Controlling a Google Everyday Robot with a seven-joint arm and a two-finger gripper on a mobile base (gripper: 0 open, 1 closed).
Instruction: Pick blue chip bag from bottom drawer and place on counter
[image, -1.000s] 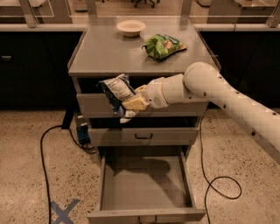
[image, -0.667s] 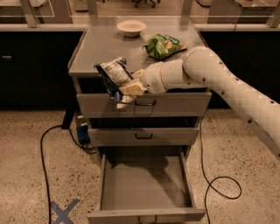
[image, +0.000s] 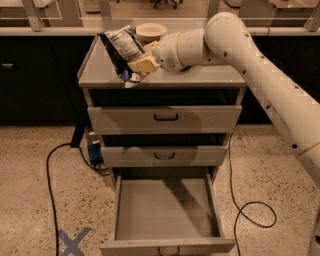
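My gripper (image: 139, 63) is shut on the blue chip bag (image: 120, 49) and holds it over the front left part of the counter (image: 205, 77). The bag is dark blue with white patches, and its lower end hangs close to the counter's front edge; I cannot tell whether it touches. The white arm reaches in from the right, across the counter. The bottom drawer (image: 167, 210) is pulled wide open below and holds nothing that I can see.
A pale bowl (image: 151, 31) stands at the back of the counter. The two upper drawers (image: 165, 120) are shut. Black cables (image: 50, 180) run over the speckled floor on both sides of the cabinet. A blue X (image: 72, 242) marks the floor at lower left.
The gripper has lifted the bag from in front of the top drawer up and over the counter's front left part.
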